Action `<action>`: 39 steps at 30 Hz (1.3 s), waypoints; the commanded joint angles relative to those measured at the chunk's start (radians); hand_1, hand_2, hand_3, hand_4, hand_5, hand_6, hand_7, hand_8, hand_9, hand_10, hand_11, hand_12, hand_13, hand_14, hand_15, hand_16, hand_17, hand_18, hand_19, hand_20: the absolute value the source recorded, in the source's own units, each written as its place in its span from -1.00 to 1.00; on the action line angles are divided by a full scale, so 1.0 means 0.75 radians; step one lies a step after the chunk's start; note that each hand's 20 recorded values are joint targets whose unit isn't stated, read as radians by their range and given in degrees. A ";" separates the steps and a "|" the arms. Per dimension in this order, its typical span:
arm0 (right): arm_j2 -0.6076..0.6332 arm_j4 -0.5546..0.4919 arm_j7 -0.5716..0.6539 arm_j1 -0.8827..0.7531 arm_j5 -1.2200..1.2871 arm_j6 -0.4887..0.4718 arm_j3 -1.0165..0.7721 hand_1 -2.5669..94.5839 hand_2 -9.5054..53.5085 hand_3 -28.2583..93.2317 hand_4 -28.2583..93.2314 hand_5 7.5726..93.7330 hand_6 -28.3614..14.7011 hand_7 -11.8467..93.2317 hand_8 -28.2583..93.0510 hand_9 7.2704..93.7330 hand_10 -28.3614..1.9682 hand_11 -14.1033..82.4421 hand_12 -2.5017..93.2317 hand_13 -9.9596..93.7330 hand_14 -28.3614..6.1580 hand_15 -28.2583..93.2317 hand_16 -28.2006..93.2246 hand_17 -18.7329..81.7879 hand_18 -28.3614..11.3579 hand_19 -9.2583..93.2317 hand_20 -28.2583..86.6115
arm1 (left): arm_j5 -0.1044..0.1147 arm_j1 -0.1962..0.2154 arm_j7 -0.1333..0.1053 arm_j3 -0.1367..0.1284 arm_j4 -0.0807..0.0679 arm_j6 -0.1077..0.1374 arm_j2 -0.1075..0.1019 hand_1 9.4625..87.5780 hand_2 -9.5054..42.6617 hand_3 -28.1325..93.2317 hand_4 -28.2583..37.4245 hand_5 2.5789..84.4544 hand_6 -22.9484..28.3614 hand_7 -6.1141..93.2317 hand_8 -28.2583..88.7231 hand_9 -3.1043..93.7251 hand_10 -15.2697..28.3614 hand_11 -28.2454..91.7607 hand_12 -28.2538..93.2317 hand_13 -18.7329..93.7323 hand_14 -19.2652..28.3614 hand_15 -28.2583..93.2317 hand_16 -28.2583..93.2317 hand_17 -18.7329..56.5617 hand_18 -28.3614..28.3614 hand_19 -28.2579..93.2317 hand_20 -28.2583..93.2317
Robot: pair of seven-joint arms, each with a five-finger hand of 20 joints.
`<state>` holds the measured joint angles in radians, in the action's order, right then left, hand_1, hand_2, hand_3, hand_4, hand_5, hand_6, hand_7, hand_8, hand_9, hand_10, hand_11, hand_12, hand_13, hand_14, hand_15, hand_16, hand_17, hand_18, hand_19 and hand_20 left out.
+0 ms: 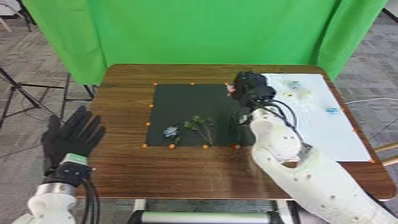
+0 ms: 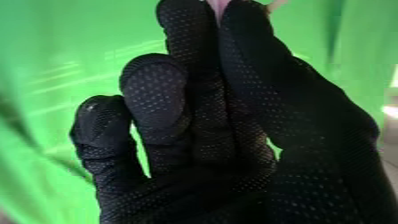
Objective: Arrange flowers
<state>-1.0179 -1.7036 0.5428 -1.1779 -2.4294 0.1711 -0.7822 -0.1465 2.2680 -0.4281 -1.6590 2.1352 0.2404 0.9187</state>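
So the pink flower (image 2: 216,6) was pinched in the right hand (image 1: 254,90), near the black mat's (image 1: 182,102) far right corner. Blue flower (image 1: 171,131) and leafy sprig (image 1: 197,122) lay on the mat, pale blooms (image 1: 300,94) on the white board (image 1: 342,142), right arm (image 1: 275,135) kinda blocking between. Left hand (image 1: 69,137), fingers straight, was by the table's (image 1: 120,172) left edge.

The table (image 1: 124,172) is wood, the curtain (image 1: 213,35) cloth, apparently fairly smooth.

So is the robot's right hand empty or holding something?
Holding: the right hand pinches something pink, probably part of a flower, which pokes out between its thumb and fingers.
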 commanded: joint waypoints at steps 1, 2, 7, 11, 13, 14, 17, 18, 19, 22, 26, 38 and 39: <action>-0.191 0.150 -0.192 0.231 0.000 -0.094 0.204 0.25 -0.96 0.64 -1.00 0.62 0.27 -0.33 -0.49 0.82 0.32 -0.57 -0.20 0.56 0.11 0.50 0.10 0.15 -0.72 0.94 0.20 | -0.003 -0.038 0.003 0.051 -0.007 -0.014 -0.023 -0.62 0.00 0.55 -1.00 -0.15 0.12 -0.52 -0.70 -0.29 0.23 -0.22 -0.41 -0.30 0.31 -0.01 -0.71 -0.66 0.40 -0.02 -0.41; -0.203 0.175 -0.190 0.246 0.002 -0.108 0.229 0.25 -0.96 0.64 -1.00 0.62 0.27 -0.33 -0.49 0.82 0.33 -0.57 -0.20 0.56 0.12 0.50 0.10 0.15 -0.72 0.94 0.20 | -0.005 -0.048 0.011 0.057 -0.011 -0.013 -0.024 -0.61 0.00 0.55 -1.00 -0.15 0.12 -0.52 -0.70 -0.29 0.23 -0.22 -0.41 -0.30 0.31 -0.01 -0.71 -0.66 0.40 -0.02 -0.41; -0.262 0.270 -0.183 0.271 0.010 -0.162 0.286 0.24 -0.96 0.65 -1.00 0.62 0.29 -0.32 -0.50 0.82 0.35 -0.57 -0.20 0.56 0.12 0.49 0.11 0.15 -0.72 0.94 0.21 | -0.003 -0.075 0.002 0.086 -0.016 -0.007 -0.037 -0.62 0.00 0.55 -1.00 -0.15 0.12 -0.52 -0.70 -0.29 0.23 -0.22 -0.41 -0.30 0.31 -0.01 -0.71 -0.66 0.40 -0.02 -0.41; -0.297 0.320 -0.173 0.252 0.040 -0.222 0.282 0.26 -0.94 0.61 -1.00 0.60 0.29 -0.30 -0.50 0.81 0.38 -0.57 -0.19 0.56 0.11 0.49 0.10 0.15 -0.71 0.93 0.21 | -0.005 -0.096 0.006 0.106 -0.021 -0.008 -0.042 -0.61 0.00 0.55 -1.00 -0.14 0.12 -0.51 -0.70 -0.29 0.23 -0.21 -0.41 -0.29 0.31 0.00 -0.71 -0.66 0.40 -0.02 -0.41; -0.306 0.339 -0.179 0.251 0.023 -0.245 0.290 0.26 -0.93 0.60 -1.00 0.59 0.29 -0.30 -0.50 0.81 0.38 -0.57 -0.19 0.56 0.12 0.49 0.10 0.15 -0.71 0.93 0.22 | -0.004 -0.104 0.006 0.114 -0.024 -0.009 -0.044 -0.61 0.01 0.55 -1.00 -0.14 0.12 -0.51 -0.71 -0.29 0.23 -0.21 -0.41 -0.29 0.31 0.00 -0.71 -0.66 0.40 -0.02 -0.41; -0.313 0.347 -0.188 0.249 0.038 -0.262 0.288 0.26 -0.93 0.60 -1.00 0.59 0.29 -0.30 -0.50 0.80 0.37 -0.57 -0.19 0.56 0.12 0.49 0.10 0.15 -0.71 0.93 0.22 | 0.000 -0.105 0.006 0.115 -0.024 -0.005 -0.046 -0.61 0.01 0.55 -1.00 -0.14 0.12 -0.51 -0.71 -0.29 0.23 -0.21 -0.41 -0.29 0.31 0.00 -0.71 -0.66 0.40 -0.02 -0.41; -0.326 0.357 -0.176 0.245 0.070 -0.291 0.296 0.23 -0.91 0.60 -1.00 0.57 0.29 -0.29 -0.51 0.77 0.34 -0.54 -0.23 0.56 0.11 0.50 0.07 0.15 -0.72 0.93 0.22 | 0.007 -0.115 0.016 0.113 -0.028 0.001 -0.040 -0.61 0.02 0.54 -1.00 -0.13 0.12 -0.51 -0.71 -0.29 0.23 -0.21 -0.41 -0.30 0.31 -0.01 -0.71 -0.66 0.40 -0.02 -0.41; -0.330 0.363 -0.179 0.244 0.069 -0.288 0.298 0.22 -0.90 0.60 -1.00 0.56 0.29 -0.29 -0.52 0.77 0.33 -0.53 -0.24 0.56 0.10 0.50 0.06 0.15 -0.72 0.92 0.22 | 0.004 -0.118 0.017 0.112 -0.030 -0.001 -0.043 -0.61 0.03 0.53 -1.00 -0.13 0.12 -0.51 -0.71 -0.29 0.23 -0.21 -0.41 -0.31 0.30 -0.02 -0.71 -0.66 0.40 -0.02 -0.41; -0.339 0.371 -0.175 0.244 0.085 -0.287 0.301 0.22 -0.90 0.60 -1.00 0.56 0.28 -0.29 -0.52 0.76 0.32 -0.53 -0.24 0.56 0.10 0.50 0.06 0.15 -0.72 0.92 0.22 | -0.002 -0.118 0.019 0.111 -0.031 -0.005 -0.044 -0.62 0.04 0.52 -1.00 -0.14 0.12 -0.51 -0.71 -0.29 0.23 -0.21 -0.41 -0.32 0.29 -0.02 -0.71 -0.66 0.40 -0.02 -0.41; -0.380 0.385 -0.187 0.221 0.094 -0.305 0.261 0.22 -0.89 0.60 -1.00 0.55 0.28 -0.29 -0.52 0.76 0.30 -0.52 -0.25 0.56 0.10 0.50 0.05 0.15 -0.72 0.92 0.22 | 0.010 -0.131 0.012 0.121 -0.033 -0.003 -0.050 -0.63 0.04 0.53 -1.00 -0.14 0.12 -0.52 -0.71 -0.29 0.23 -0.22 -0.41 -0.32 0.28 -0.03 -0.71 -0.66 0.40 -0.02 -0.41; -0.398 0.375 -0.152 0.192 0.128 -0.306 0.225 0.21 -0.88 0.59 -1.00 0.54 0.26 -0.31 -0.52 0.74 0.27 -0.51 -0.26 0.55 0.10 0.50 0.05 0.15 -0.71 0.92 0.22 | 0.047 -0.170 0.029 0.137 -0.040 -0.002 -0.055 -0.61 0.07 0.50 -1.00 -0.14 0.11 -0.52 -0.71 -0.29 0.23 -0.21 -0.41 -0.32 0.30 -0.02 -0.70 -0.66 0.40 -0.02 -0.41; -0.390 0.300 -0.151 0.169 0.150 -0.326 0.211 0.13 -1.00 0.68 -1.00 0.37 0.21 -0.31 -0.56 0.54 0.11 -0.42 -0.43 0.53 0.12 0.47 0.08 0.14 -0.70 0.91 0.20 | 0.047 -0.141 0.025 0.114 -0.029 0.005 -0.055 -0.64 0.05 0.54 -1.00 -0.14 0.12 -0.50 -0.71 -0.29 0.23 -0.21 -0.40 -0.31 0.32 0.00 -0.70 -0.67 0.41 0.00 -0.40; -0.388 0.289 -0.146 0.164 0.149 -0.329 0.205 0.12 -1.00 0.69 -1.00 0.36 0.21 -0.32 -0.56 0.53 0.09 -0.41 -0.45 0.53 0.12 0.47 0.08 0.14 -0.71 0.91 0.20 | 0.043 -0.144 0.032 0.113 -0.028 0.009 -0.053 -0.64 0.04 0.55 -1.00 -0.14 0.12 -0.50 -0.71 -0.29 0.23 -0.21 -0.40 -0.31 0.32 0.00 -0.70 -0.67 0.41 0.00 -0.40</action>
<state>-1.3074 -1.4432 0.4316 -1.0497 -2.3073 -0.0675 -0.6240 -0.1184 2.1394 -0.4053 -1.5623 2.1033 0.2416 0.8782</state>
